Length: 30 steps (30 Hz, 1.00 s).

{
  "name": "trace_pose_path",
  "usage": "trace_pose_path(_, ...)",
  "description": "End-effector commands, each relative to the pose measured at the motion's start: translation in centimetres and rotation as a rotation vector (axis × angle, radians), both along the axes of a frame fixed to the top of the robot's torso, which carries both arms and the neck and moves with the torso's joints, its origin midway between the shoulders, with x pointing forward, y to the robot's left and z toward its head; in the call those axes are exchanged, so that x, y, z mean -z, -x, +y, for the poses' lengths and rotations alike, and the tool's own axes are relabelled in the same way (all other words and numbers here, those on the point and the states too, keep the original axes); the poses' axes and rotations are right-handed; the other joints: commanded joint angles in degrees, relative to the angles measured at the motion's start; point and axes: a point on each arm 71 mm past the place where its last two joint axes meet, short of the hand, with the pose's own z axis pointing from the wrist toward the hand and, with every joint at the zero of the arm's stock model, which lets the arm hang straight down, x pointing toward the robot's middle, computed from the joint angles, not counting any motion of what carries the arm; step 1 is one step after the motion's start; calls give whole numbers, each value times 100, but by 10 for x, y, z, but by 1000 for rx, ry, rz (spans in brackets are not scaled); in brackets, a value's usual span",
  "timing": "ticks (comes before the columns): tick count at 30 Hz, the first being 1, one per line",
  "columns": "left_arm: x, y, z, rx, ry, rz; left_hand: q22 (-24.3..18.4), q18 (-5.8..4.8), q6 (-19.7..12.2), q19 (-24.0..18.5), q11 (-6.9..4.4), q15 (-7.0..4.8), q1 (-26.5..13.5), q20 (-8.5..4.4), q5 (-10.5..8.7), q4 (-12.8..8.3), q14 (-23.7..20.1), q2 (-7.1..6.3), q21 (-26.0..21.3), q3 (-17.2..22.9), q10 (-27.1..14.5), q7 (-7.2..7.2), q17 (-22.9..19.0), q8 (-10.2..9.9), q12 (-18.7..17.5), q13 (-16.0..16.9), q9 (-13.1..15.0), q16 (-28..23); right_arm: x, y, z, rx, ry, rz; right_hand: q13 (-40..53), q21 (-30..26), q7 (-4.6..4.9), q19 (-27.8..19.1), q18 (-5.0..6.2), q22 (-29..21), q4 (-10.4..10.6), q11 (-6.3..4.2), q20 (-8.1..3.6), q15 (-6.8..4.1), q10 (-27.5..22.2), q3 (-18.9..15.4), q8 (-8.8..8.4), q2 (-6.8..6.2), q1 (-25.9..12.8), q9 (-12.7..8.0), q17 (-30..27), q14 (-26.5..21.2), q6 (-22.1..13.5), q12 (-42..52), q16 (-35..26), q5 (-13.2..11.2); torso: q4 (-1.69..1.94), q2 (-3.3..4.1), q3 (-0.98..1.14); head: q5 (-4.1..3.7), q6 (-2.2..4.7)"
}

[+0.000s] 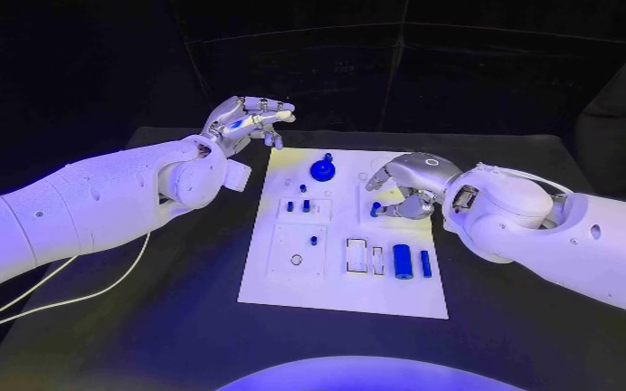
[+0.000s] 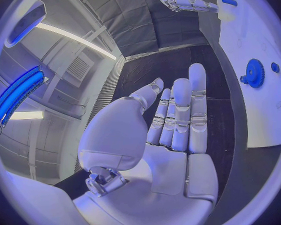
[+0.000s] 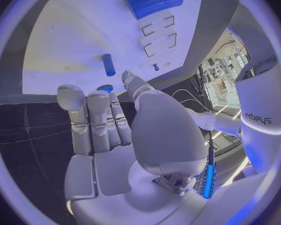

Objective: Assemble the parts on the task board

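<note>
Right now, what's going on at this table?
A two-armed robot is working at a white task board carrying small blue parts. Its right hand is down over the board's right edge, fingers by a small blue part; it is not gripping that part yet. The left hand is raised off the board's far left corner, fingers apart, holding nothing. A blue gear sits at the far end, and a blue cylinder lies near the right edge.

R hand (image 1: 407, 187) above small blue part (image 1: 375, 210); not held yet
</note>
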Motion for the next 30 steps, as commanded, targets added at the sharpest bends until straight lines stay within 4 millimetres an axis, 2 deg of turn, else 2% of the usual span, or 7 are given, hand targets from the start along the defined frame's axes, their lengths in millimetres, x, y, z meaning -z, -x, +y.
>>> trace_pose_path(1, -1, 0, -2, 13, 12, -9, -8, 78, -27, -11, -13, 1, 66, 41, 27, -24, -40, 9, -31, 0, -45, 6, -9, 31, 39, 2, 9, 7, 4, -3, -2, 7, 54, 36, 7, -7, -14, 45, -18, 2, 4, -3, 7, 5, -52, -46, -12, 10, 75, 6, 14, 28, -44, 42, 26, 27, 12, 5, 11, -7, 16)
trace_pose_path(6, -1, 0, -2, 12, 11, -8, -8, 78, -27, -11, -13, 1, 66, 41, 27, -24, -40, 9, -31, 0, -45, 6, -9, 31, 39, 2, 9, 7, 7, -7, -2, 10, 95, 51, 17, 2, -8, 67, -20, 14, -5, -15, 8, 2, -11, -91, 6, 94, 194, 16, 25, 37, -1, 146, 60, 28, 16, 6, 3, -5, 12)
trace_pose_path(12, -1, 0, -2, 12, 11, -8, -8, 78, -27, -11, -13, 1, 66, 41, 27, -24, -40, 9, -31, 0, -45, 6, -9, 31, 39, 2, 9, 7, 12, -9, 1, -1, 132, 74, 18, -14, -28, 61, -16, -8, -6, -22, 7, 3, 18, -107, 24, 137, 234, 24, 37, 39, 47, 200, 81, 24, 9, 8, -3, 21, -2)
trace_pose_path(19, 0, 0, -2, 12, 11, -8, -10, 79, -23, -11, -15, 0, 72, 40, 28, -26, -43, 18, -35, 1, -44, 5, -14, 40, 53, 4, 11, 9, 15, -11, 8, -23, 143, 85, 16, 17, -24, 107, -25, 38, 6, -87, -21, -38, 377, -96, 58, 261, 304, 33, 76, 62, 209, 442, 156, 17, 2, 5, -3, 20, -24)
trace_pose_path(23, 0, 0, -2, 13, 11, -8, -10, 79, -23, -11, -15, 0, 72, 40, 28, -26, -43, 18, -35, 1, -44, 5, -14, 40, 53, 4, 11, 9, 17, -12, 10, -32, 148, 92, -4, 126, 26, 197, -52, 197, 49, -161, -59, -89, 779, 19, 111, 333, 323, 50, 85, 76, 405, 531, 190, -23, 9, 8, -4, 22, -54)
trace_pose_path(30, 0, 0, -2, 12, 10, -7, -10, 79, -23, -11, -15, 0, 72, 40, 28, -26, -43, 18, -35, 1, -44, 5, -14, 40, 53, 4, 11, 9, 20, -13, 13, -44, 144, 95, -16, 271, 33, 298, -92, 407, 83, -184, -85, -108, 1039, 189, 147, 342, 344, 56, 179, 115, 594, 454, 302, -34, 6, 5, 0, 35, -69)
